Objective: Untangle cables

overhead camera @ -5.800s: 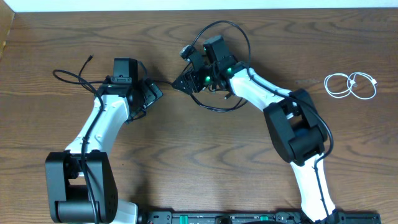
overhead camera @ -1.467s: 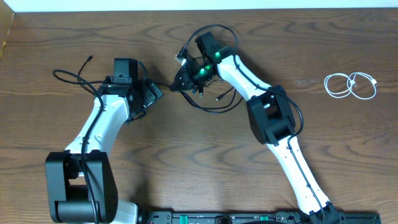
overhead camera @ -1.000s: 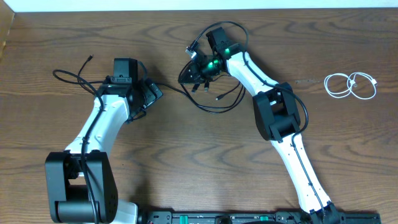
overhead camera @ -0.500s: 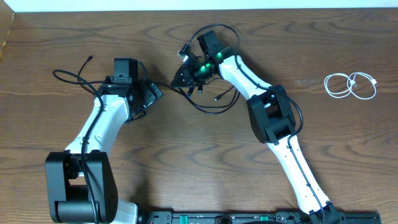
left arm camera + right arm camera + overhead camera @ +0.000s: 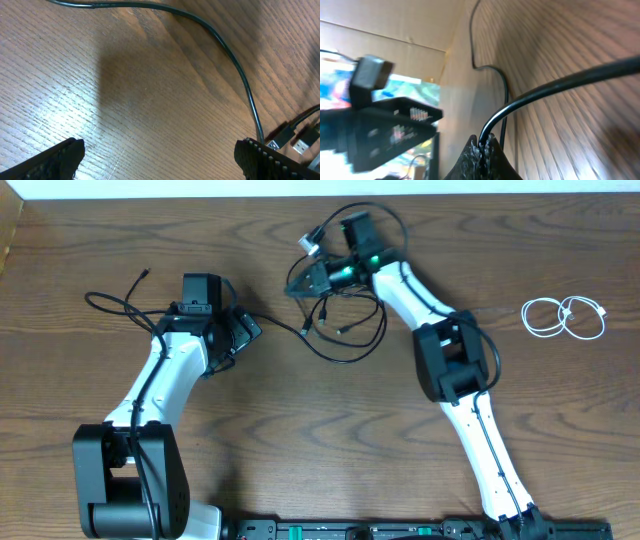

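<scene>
Black cable (image 5: 540,90) pinched in right end effector (image 5: 482,143), far end cut off

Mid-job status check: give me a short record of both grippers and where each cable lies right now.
left gripper: open, empty
right gripper: shut on black cable
tangle: black loops, centre, by right gripper
white cable: coiled, far right, apart from the rest
left cable: black, far left
</scene>
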